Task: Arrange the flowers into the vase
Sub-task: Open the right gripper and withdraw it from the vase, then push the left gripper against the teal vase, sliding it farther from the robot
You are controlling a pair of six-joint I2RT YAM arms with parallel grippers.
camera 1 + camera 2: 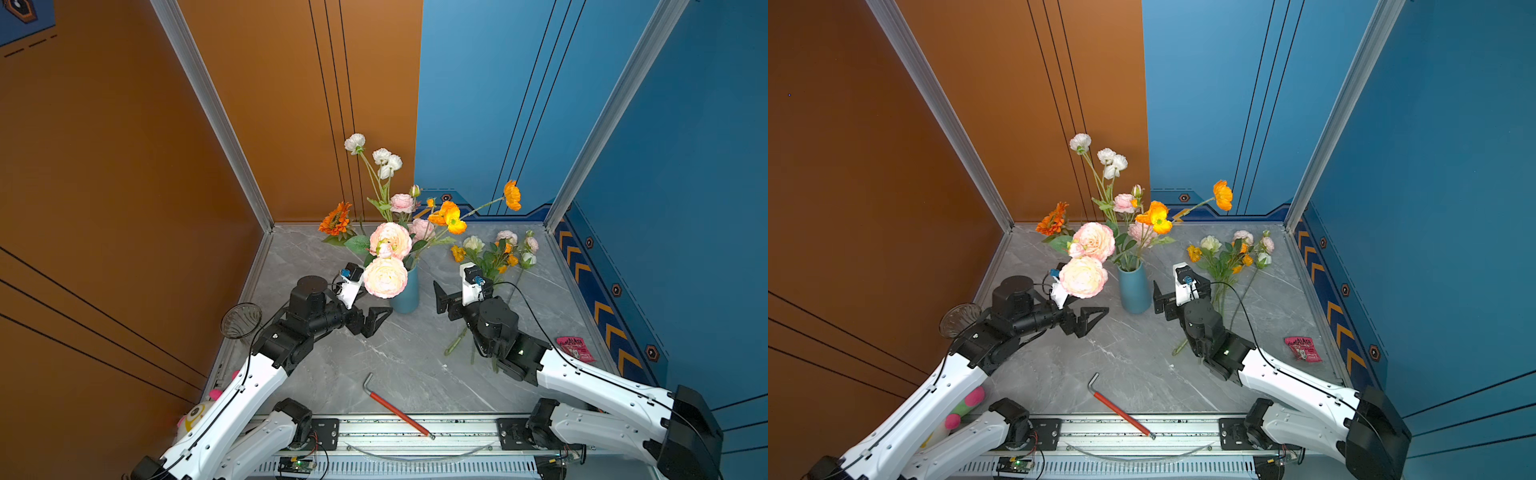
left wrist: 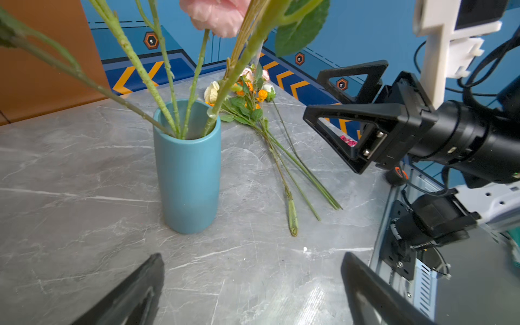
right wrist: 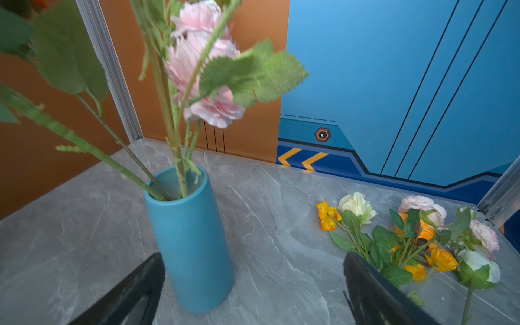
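Observation:
The blue vase [image 1: 405, 295] [image 1: 1134, 291] [image 2: 188, 168] [image 3: 191, 239] stands upright mid-table. It holds several flowers [image 1: 388, 241] [image 1: 1094, 243] with pink, white and orange blooms. More flowers [image 1: 494, 257] [image 1: 1233, 253] [image 2: 253, 104] [image 3: 408, 242] lie flat on the table to its right. My left gripper [image 1: 380, 322] [image 1: 1096, 318] [image 2: 253, 257] is open and empty, raised well above the table just left of the vase. My right gripper [image 1: 437, 297] [image 1: 1156, 297] [image 2: 313, 95] [image 3: 253, 257] is open and empty, close to the vase's right side, with the lying bunch behind it.
A red-handled hex key [image 1: 397, 409] [image 1: 1121, 409] lies near the front rail [image 1: 415, 428]. A clear glass vessel [image 1: 241, 320] [image 1: 960, 320] sits at the table's left edge. A pink packet [image 1: 575, 348] [image 1: 1302, 348] lies at the right. Walls close the back and sides.

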